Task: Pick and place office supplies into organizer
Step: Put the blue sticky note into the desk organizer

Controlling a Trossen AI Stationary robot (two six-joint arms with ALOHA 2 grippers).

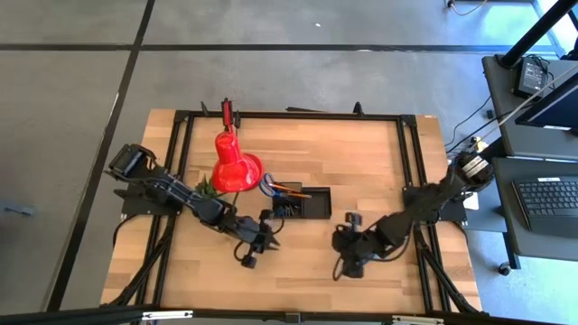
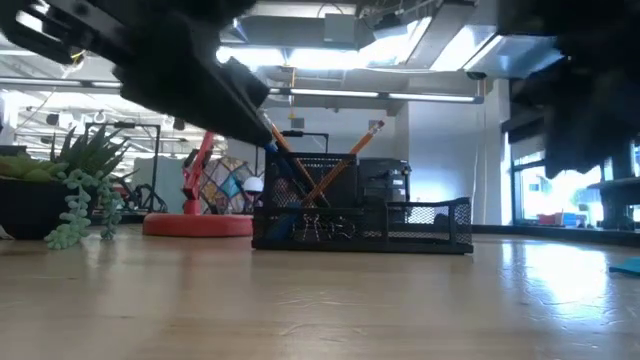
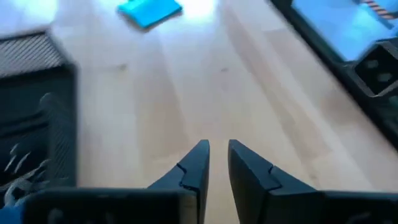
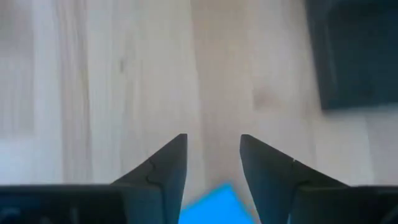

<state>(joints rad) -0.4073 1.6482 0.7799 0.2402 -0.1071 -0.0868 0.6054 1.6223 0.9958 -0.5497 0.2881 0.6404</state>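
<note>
Hovering with parted, empty jaws over the flat light-blue square note pad (image 4: 214,204), lying well right of the black mesh desk organizer (image 1: 302,203), the right gripper (image 4: 213,162) must, I judge, descend and close, while the left gripper (image 3: 214,163), narrowly open, waits just before the organizer.

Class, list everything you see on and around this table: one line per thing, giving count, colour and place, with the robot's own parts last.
organizer: one, black mesh, table centre
pencils: at least two, orange, standing tilted in the organizer
desk lamp: one, red, left of the organizer
potted plant: one, green, beside the lamp
note pad: one, light blue, flat on the table near the right gripper
table: one, light wood, black frame
keyboard: one, black, desk at far right
left gripper: one, dark, narrow gap, empty, near the organizer
right gripper: one, dark, open, over the note pad
</note>
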